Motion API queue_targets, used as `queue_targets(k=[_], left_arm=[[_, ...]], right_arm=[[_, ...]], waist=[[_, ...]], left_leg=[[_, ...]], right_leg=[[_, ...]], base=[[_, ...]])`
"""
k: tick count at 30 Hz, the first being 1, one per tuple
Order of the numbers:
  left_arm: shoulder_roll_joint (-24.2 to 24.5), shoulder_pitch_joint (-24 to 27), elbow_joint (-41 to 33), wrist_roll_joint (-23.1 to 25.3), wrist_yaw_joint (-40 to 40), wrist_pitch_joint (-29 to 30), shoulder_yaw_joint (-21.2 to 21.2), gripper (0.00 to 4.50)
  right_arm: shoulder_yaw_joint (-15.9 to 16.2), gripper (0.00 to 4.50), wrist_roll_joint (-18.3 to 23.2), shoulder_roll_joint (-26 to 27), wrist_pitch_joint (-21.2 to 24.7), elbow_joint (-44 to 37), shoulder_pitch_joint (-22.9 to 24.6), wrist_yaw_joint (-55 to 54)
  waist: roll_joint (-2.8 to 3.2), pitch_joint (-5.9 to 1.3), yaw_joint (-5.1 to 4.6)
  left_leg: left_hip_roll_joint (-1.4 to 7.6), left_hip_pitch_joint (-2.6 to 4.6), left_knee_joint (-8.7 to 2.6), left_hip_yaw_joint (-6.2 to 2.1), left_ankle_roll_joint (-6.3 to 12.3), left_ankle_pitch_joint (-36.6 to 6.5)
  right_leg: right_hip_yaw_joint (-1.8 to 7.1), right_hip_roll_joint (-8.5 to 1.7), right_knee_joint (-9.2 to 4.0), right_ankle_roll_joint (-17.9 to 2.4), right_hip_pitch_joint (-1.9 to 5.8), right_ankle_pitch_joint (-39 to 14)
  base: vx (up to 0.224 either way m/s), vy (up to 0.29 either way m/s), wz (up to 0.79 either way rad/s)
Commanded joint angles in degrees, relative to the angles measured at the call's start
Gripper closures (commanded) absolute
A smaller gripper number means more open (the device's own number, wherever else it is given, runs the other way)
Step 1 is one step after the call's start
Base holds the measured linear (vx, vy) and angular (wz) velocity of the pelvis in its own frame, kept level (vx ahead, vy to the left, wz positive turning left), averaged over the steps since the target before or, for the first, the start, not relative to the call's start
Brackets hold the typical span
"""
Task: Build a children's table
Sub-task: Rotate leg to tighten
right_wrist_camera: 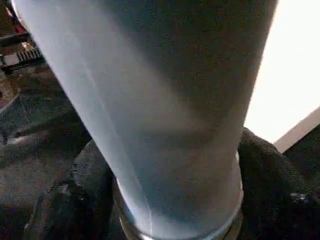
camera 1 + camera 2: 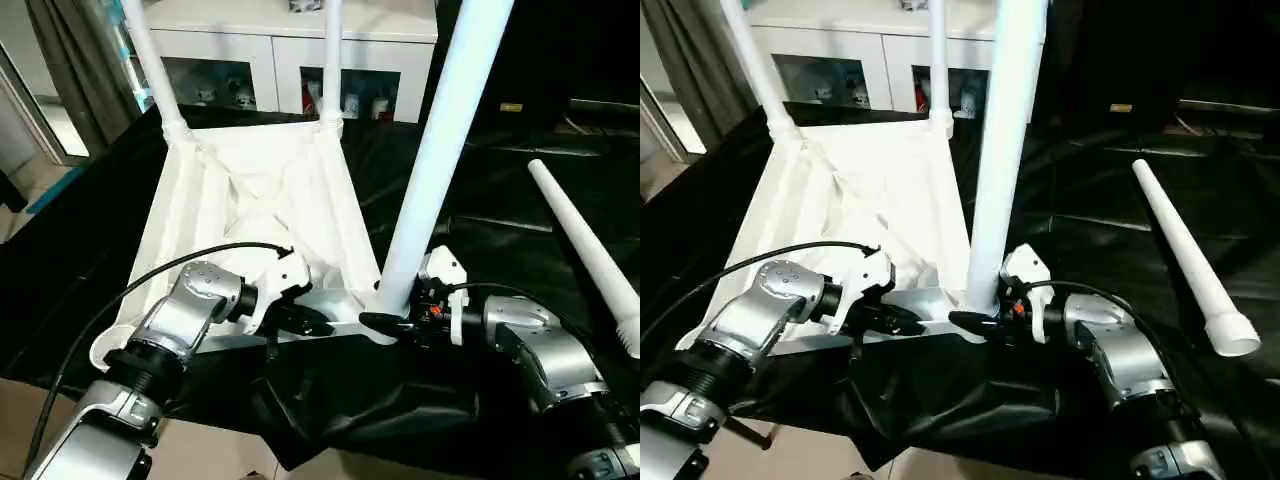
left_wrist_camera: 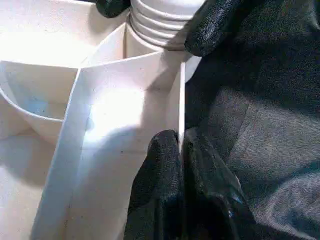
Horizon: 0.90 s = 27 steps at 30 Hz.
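The children's table top (image 2: 250, 200) lies upside down on a black cloth, its ribbed underside facing up. Two white legs (image 2: 155, 60) (image 2: 331, 60) stand in its far corner sockets. A third leg (image 2: 440, 140) rises from the near right corner socket. My right gripper (image 2: 385, 322) has a black finger pressed against each side of this leg's base. My left gripper (image 3: 181, 142) is shut on the thin near rim of the table top, just left of that corner. One right fingertip (image 3: 210, 25) lies against the leg's ribbed end.
A loose white leg (image 2: 585, 250) lies on the black cloth (image 2: 500, 210) to the right. A white cabinet (image 2: 290, 70) with glass doors stands behind the table. The cloth hangs in folds over the near edge (image 2: 330, 410). A cable loops along my left forearm (image 2: 150, 280).
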Motion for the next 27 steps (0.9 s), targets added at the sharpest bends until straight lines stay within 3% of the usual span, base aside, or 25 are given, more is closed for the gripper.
queue_targets(k=[1,3,4,6,7,8,10,11,13,16,17,19,23,27], left_arm=[[-0.78,0.38,-0.58,-0.29,-0.77,0.29,-1.07,4.5],[-2.46,-0.36,1.01,0.81,4.02,0.26,-0.18,4.5],[-3.31,-0.77,1.93,1.22,6.32,-0.1,0.34,4.5],[-5.95,-2.04,4.52,1.95,12.97,-0.37,2.02,4.5],[-6.23,-2.19,4.79,1.97,13.66,-0.32,2.19,4.5],[-7.67,-3.03,6.28,2.39,17.05,-0.08,2.68,4.5],[-10.18,-4.4,8.73,3.44,22.76,-0.26,3.19,4.5],[-10.91,-4.78,9.35,3.51,24.12,-0.11,3.46,4.5],[-14.89,-6.67,11.94,3.57,30.08,0.98,4.71,4.5],[-17.42,-7.52,13.47,3.66,31.55,0.87,4.64,4.5],[-17.84,-7.52,13.53,3.76,31.35,0.56,4.41,4.5],[-17.97,-7.16,12.79,3.8,29.92,0.22,3.76,4.5],[-16.55,-6.6,12.08,3.54,27.73,-1.15,3.29,4.5],[-14.17,-5.6,10.76,3.21,23.11,-3.08,2.91,4.5]], right_arm=[[0.04,1.59,0.06,1.66,1.2,0.28,0.78,-2.68],[-1.17,1.71,-1.88,4.37,0.19,3.37,0.02,-9.79],[-1.79,1.72,-2.57,5.47,0.04,4.91,-0.47,-12.82],[-3.63,1.73,-3.88,8.49,-0.25,9.0,-1.83,-20.98],[-3.84,1.75,-3.95,8.8,-0.22,9.38,-1.98,-21.76],[-4.64,1.75,-4.27,10.56,-0.51,11.2,-2.72,-25.44],[-5.46,1.75,-5.02,13.45,-0.47,13.96,-4.16,-31.6],[-5.45,1.75,-5.23,14.11,-0.54,14.44,-4.45,-32.7],[-4.75,1.75,-6.84,17.94,-1.48,16.65,-5.84,-37.8],[-3.71,1.75,-7.48,20.69,-3.69,17.94,-6.92,-38.48],[-3.8,1.2,-7.0,21.35,-4.04,18.04,-7.19,-38.02],[-4.79,1.06,-5.03,22.37,-3.73,17.83,-7.65,-36.64],[-3.5,0.7,-5.86,20.68,-4.85,17.27,-7.59,-33.84],[-2.49,0.7,-5.58,17.3,-5.61,15.2,-6.44,-27.23]], waist=[[-0.37,-3.67,-0.18],[-0.27,-3.47,-0.28],[-0.53,-3.18,-0.64],[-0.3,-2.79,-1.34],[-0.47,-2.72,-1.56],[-0.59,-2.7,-1.93],[-0.43,-2.48,-2.54],[-0.51,-2.62,-2.55],[-0.28,-2.62,-2.8],[-0.31,-2.66,-2.66],[-0.33,-2.62,-2.7],[-0.3,-2.76,-2.66],[-0.28,-2.79,-2.76],[-0.39,-2.87,-2.61]], left_leg=[[3.69,0.4,-3.55,-1.27,4.57,-6.09],[3.74,0.52,-3.73,-1.28,3.89,-7.44],[3.62,0.7,-4.01,-1.36,2.67,-9.59],[3.37,1.01,-4.18,-1.47,0.88,-12.98],[3.27,1.24,-4.25,-1.56,0.34,-14.03],[3.25,0.93,-4.42,-1.83,-0.02,-14.33],[3.09,1.52,-4.49,-1.78,-0.33,-16.74],[2.95,1.43,-4.44,-1.89,-0.2,-16.6],[2.98,1.48,-4.4,-1.74,0.07,-16.3],[2.86,1.54,-4.28,-1.67,0.73,-15.92],[2.9,1.39,-4.35,-1.71,0.94,-15.92],[3.11,1.06,-4.55,-1.86,1.48,-15.34],[3.14,0.93,-4.58,-1.77,1.81,-15.28],[3.18,0.8,-4.49,-1.72,2.5,-14.54]], right_leg=[[3.09,-5.36,-3.42,-13.5,3.07,-5.22],[3.12,-5.45,-3.77,-13.07,2.83,-8.14],[3.07,-5.48,-4.32,-12.39,2.78,-11.97],[2.99,-5.6,-5.03,-11.07,2.43,-19.22],[2.89,-5.61,-5.41,-10.38,2.45,-21.77],[2.93,-5.66,-5.49,-8.95,2.85,-24.17],[2.97,-5.46,-6.19,-7.79,2.09,-27.39],[2.98,-5.6,-6.24,-7.21,2.33,-27.9],[3.1,-5.49,-6.32,-7.24,2.01,-27.54],[3.13,-5.57,-6.54,-7.21,1.91,-27.52],[3.12,-5.58,-6.55,-7.18,1.97,-27.37],[3.16,-5.55,-6.11,-7.52,2.25,-25.19],[3.22,-5.57,-5.89,-8.52,2.38,-23.19],[3.31,-5.66,-5.78,-8.71,2.51,-22.2]], base=[[0.0,0.0,0.0],[0.0,0.0,0.0],[0.0,0.0,0.0],[0.0,0.0,0.0],[0.0,0.0,0.0],[0.0,0.0,0.0],[0.0,0.0,0.0],[0.0,0.0,0.0],[0.0,0.0,0.0],[0.0,0.0,0.0],[0.0,0.0,0.0],[0.0,0.0,0.0],[0.0,0.0,0.0],[0.0,0.0,0.0]])
